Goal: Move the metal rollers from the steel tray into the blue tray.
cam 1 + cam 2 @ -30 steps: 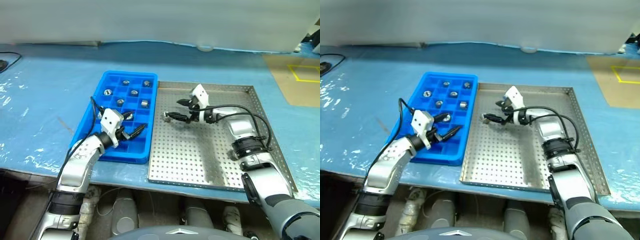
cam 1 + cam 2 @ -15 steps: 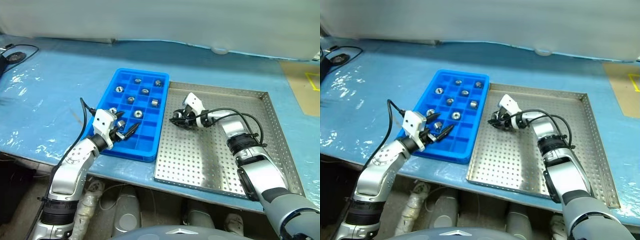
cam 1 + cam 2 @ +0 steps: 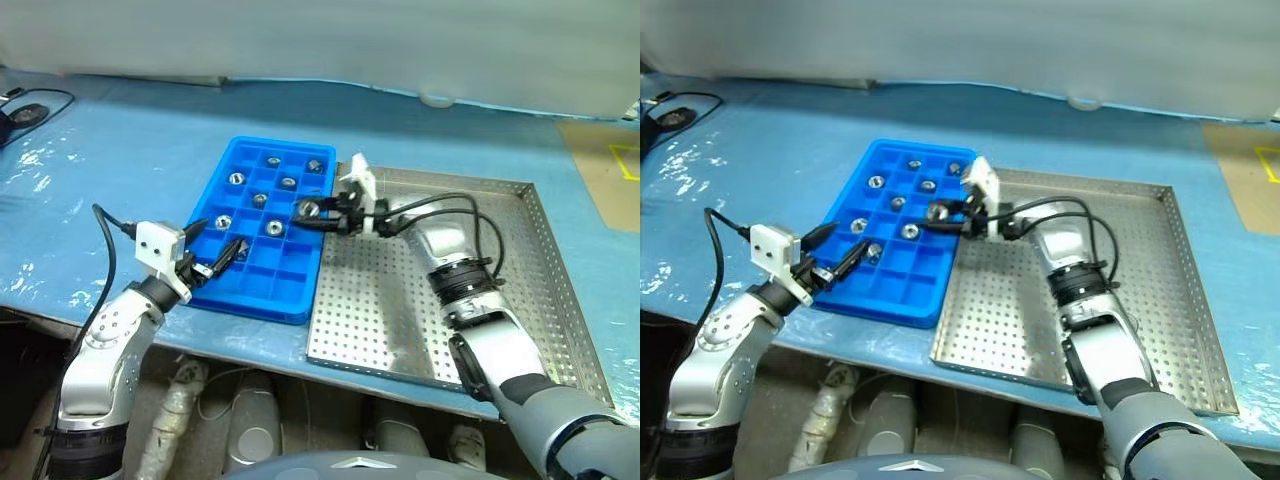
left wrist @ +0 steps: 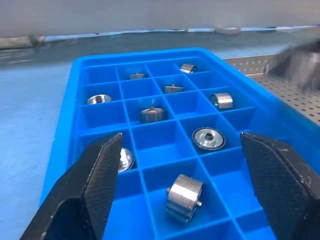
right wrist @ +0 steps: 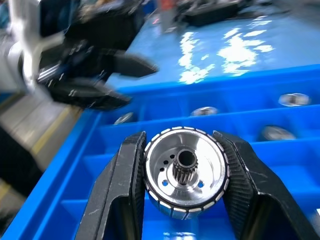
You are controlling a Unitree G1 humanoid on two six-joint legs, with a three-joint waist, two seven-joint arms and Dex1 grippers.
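Over the right side of the bright blue plastic tray with little square boxes (image 3: 262, 230), close by the rim next to the big square steel tray with tiny holes in its floor (image 3: 450, 300), hangs the right end effector (image 3: 320, 212). Clenched on one small shiny round metal roller (image 5: 184, 172), both black fingers (image 5: 120, 200) pressing its two sides. Roller's flat face and little toothed middle stub turned toward the wrist camera, so its short axis runs along the fingers, not straight down. Blue boxes right under and past the roller, some bare, some already holding silver rollers (image 4: 208, 137).

Coming move, at a guess: go down a bit and let go into a bare box. Nearest bare boxes lie just below the roller, along the tray's right column. Roller may land on its side and roll a little, but the box walls should stop it.

At the near left corner of the blue tray waits the left end effector (image 3: 212, 258), fingers spread wide, nothing between them. Well apart from the held roller, so the right arm is the nearer one for this drop. Steel tray floor looks bare of rollers where it can be seen, all on the blue-covered table (image 3: 120, 160).
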